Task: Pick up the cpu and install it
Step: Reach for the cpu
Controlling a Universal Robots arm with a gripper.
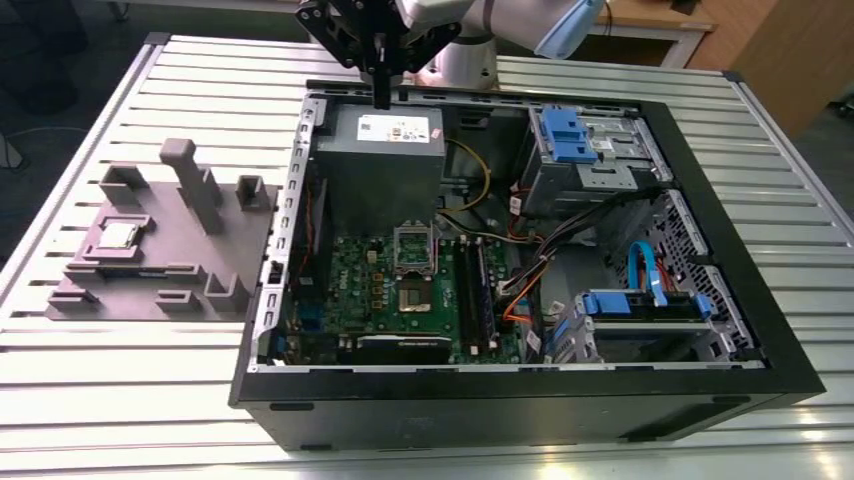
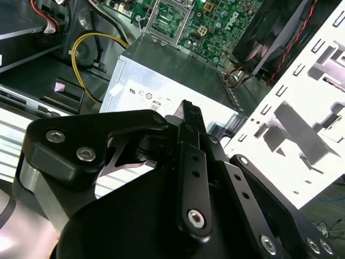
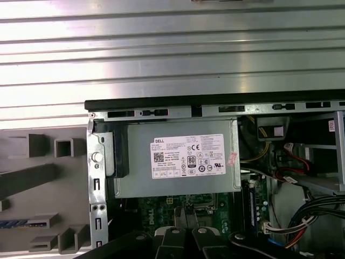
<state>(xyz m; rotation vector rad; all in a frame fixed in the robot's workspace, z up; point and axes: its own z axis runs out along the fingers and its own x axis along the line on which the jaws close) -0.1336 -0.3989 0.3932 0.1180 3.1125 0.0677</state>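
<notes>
The gripper (image 1: pixel 383 98) hangs above the grey metal box (image 1: pixel 380 165) at the case's far side, its fingers pressed together and holding nothing. The cpu (image 1: pixel 120 236) lies on the grey tray (image 1: pixel 147 292), well apart from the gripper, toward the exterior view's left.

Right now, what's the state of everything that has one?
gripper: shut, empty, above the grey metal box.
cpu: flat in the grey tray, untouched.
computer case: lying on its side, side panel off.
socket frame: looks swung open.
</notes>
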